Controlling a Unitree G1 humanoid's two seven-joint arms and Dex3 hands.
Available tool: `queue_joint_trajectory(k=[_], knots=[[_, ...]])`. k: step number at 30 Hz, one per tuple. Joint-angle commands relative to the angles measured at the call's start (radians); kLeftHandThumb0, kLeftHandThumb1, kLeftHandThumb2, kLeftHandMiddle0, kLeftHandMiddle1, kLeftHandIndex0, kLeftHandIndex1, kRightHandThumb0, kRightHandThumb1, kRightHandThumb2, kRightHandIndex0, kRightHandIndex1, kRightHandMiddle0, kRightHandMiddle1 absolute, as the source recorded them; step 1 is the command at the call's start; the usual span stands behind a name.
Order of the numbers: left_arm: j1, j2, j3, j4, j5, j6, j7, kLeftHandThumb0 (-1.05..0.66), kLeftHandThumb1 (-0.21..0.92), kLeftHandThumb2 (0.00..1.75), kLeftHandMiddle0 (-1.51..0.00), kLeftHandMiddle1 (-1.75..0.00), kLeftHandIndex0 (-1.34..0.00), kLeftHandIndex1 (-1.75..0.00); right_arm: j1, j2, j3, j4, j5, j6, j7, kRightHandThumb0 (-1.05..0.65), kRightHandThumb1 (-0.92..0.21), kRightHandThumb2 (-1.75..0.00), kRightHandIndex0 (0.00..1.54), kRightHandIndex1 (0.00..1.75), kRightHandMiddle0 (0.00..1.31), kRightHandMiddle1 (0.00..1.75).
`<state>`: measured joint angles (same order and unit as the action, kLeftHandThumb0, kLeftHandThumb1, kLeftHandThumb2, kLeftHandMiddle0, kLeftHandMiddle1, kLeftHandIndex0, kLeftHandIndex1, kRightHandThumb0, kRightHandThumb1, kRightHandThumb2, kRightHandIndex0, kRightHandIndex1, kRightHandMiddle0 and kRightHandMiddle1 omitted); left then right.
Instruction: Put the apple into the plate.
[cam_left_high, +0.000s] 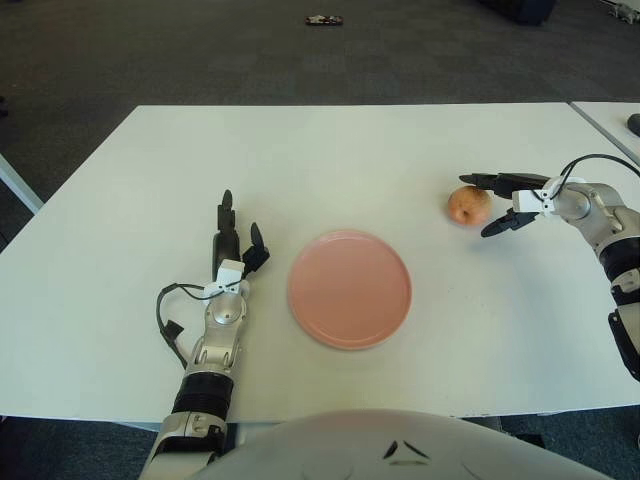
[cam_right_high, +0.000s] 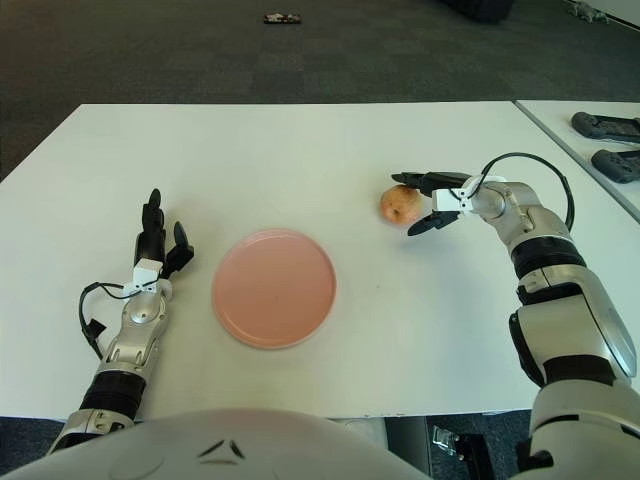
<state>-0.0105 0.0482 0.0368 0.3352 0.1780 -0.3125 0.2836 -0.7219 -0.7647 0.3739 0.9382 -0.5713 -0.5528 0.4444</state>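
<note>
A small orange-red apple (cam_left_high: 467, 205) sits on the white table (cam_left_high: 330, 150), to the right of a round pink plate (cam_left_high: 350, 288). My right hand (cam_left_high: 497, 203) is just right of the apple, fingers spread around its right side, one above and one below, not closed on it. The apple also shows in the right eye view (cam_right_high: 399, 204) with the right hand (cam_right_high: 428, 203) beside it. My left hand (cam_left_high: 236, 240) shows on the table left of the plate, fingers extended and holding nothing.
A second table's edge (cam_right_high: 560, 130) at the right carries dark controllers (cam_right_high: 610, 127). A small dark object (cam_left_high: 324, 20) lies on the floor far back. The near table edge runs just above my torso.
</note>
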Motion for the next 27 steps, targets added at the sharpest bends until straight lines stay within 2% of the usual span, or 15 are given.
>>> queue_joint_trajectory(k=[1, 12, 27], knots=[[0.004, 0.001, 0.007, -0.008, -0.003, 0.005, -0.002, -0.74, 0.92, 0.96, -0.15, 0.0, 0.0, -0.29, 0.008, -0.009, -0.002, -0.012, -0.006, -0.009, -0.031, -1.05, -0.92, -0.18, 0.0, 0.0, 0.0, 0.0], [0.008, -0.002, 0.008, -0.013, -0.003, 0.007, -0.001, -0.74, 0.92, 0.96, -0.15, 0.0, 0.0, -0.3, 0.018, 0.031, 0.03, 0.027, -0.058, 0.008, -0.157, -1.05, -0.92, -0.22, 0.0, 0.0, 0.0, 0.0], [0.012, -0.002, 0.007, -0.012, -0.01, 0.005, -0.009, -0.73, 0.92, 0.93, -0.14, 0.0, 0.0, -0.28, 0.003, 0.07, 0.057, 0.093, -0.067, 0.016, -0.223, -1.05, -0.92, -0.21, 0.0, 0.0, 0.0, 0.01]])
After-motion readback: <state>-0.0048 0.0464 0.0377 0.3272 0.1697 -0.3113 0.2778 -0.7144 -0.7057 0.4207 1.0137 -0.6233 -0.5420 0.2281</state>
